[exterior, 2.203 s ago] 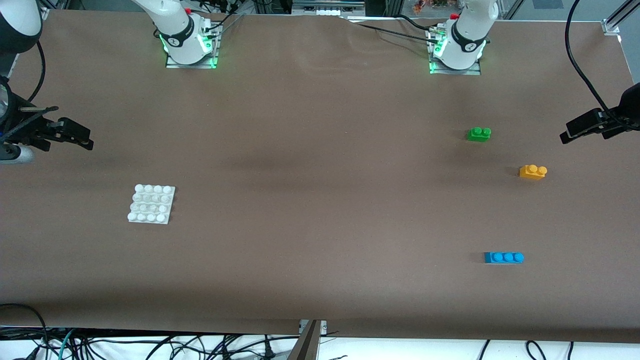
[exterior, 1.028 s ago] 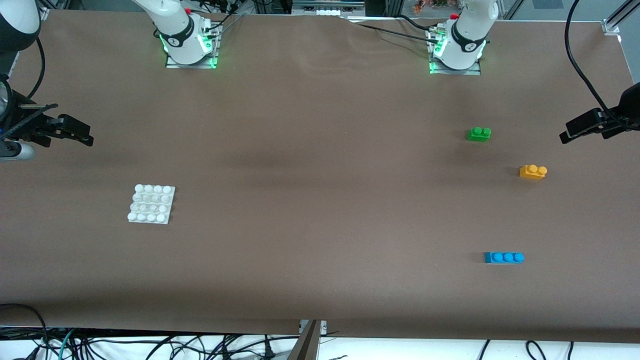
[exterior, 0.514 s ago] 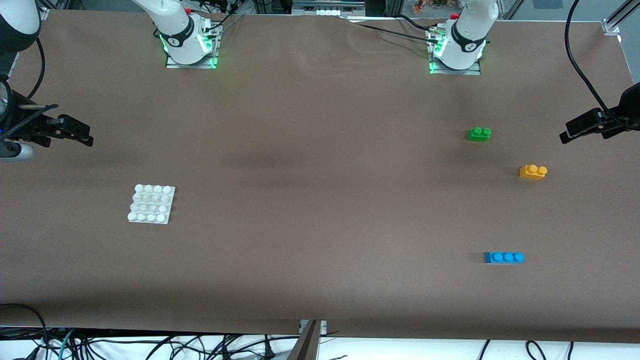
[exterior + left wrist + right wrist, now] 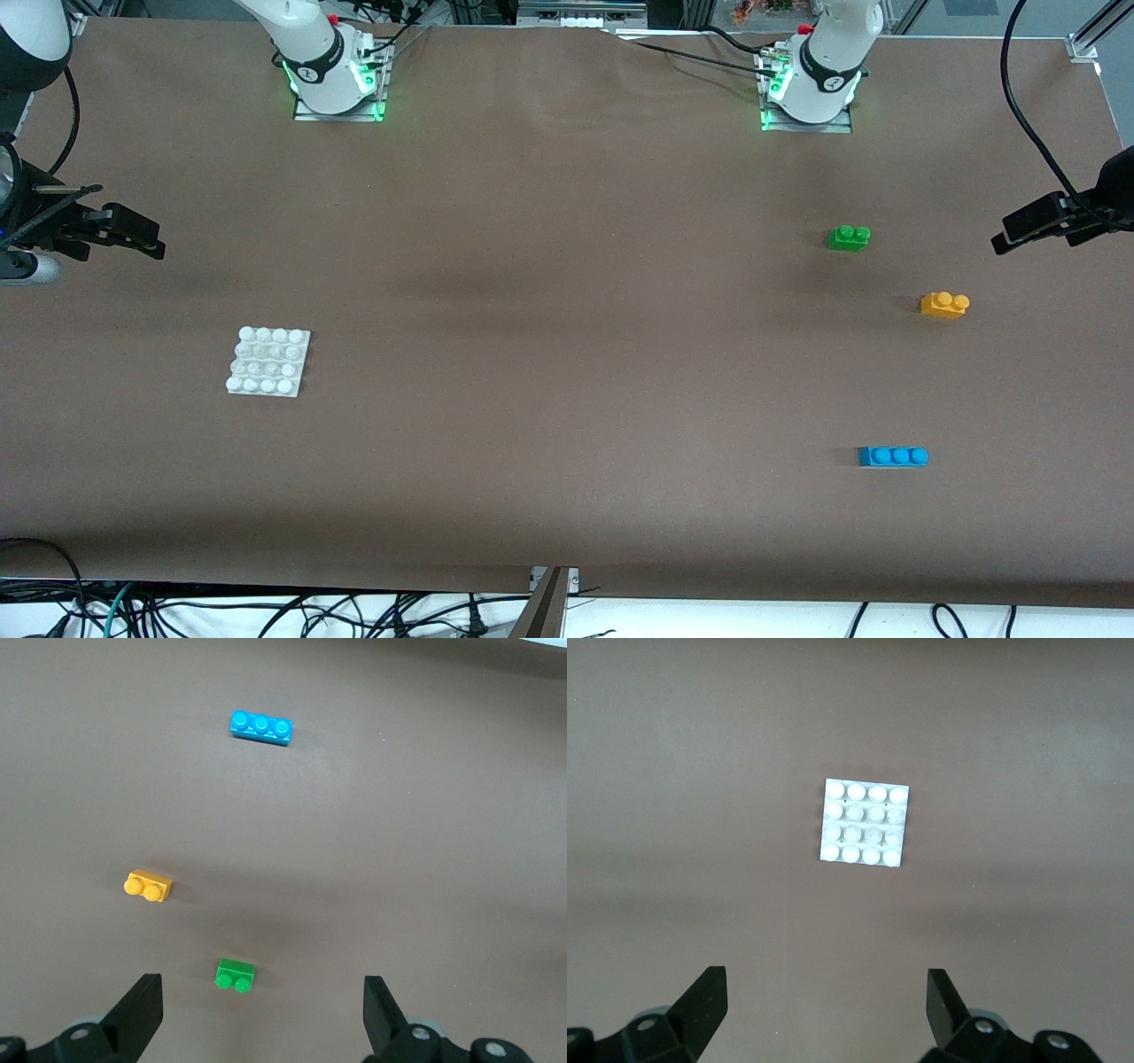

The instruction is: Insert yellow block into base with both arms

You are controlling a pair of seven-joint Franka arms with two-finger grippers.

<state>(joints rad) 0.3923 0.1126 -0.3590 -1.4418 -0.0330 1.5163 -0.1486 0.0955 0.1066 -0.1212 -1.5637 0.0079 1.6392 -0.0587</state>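
The yellow block (image 4: 944, 305) lies studs-up on the brown table near the left arm's end, and it shows again (image 4: 149, 886) in the left wrist view. The white studded base (image 4: 268, 361) lies flat toward the right arm's end, with nothing on it (image 4: 864, 822). My left gripper (image 4: 999, 243) hangs high over the table edge at the left arm's end, open and empty (image 4: 261, 992). Above the table at the right arm's end hovers my right gripper (image 4: 158, 250), its fingers spread wide (image 4: 826, 985) around nothing.
A green two-stud brick (image 4: 849, 237) sits beside the yellow block, farther from the front camera. A blue three-stud brick (image 4: 893, 456) lies nearer to the camera. Both arm bases (image 4: 337, 84) stand along the table's back edge. Cables (image 4: 266, 611) trail below the front edge.
The right gripper has drifted very slightly. The blocks, the base and the left gripper have stayed put.
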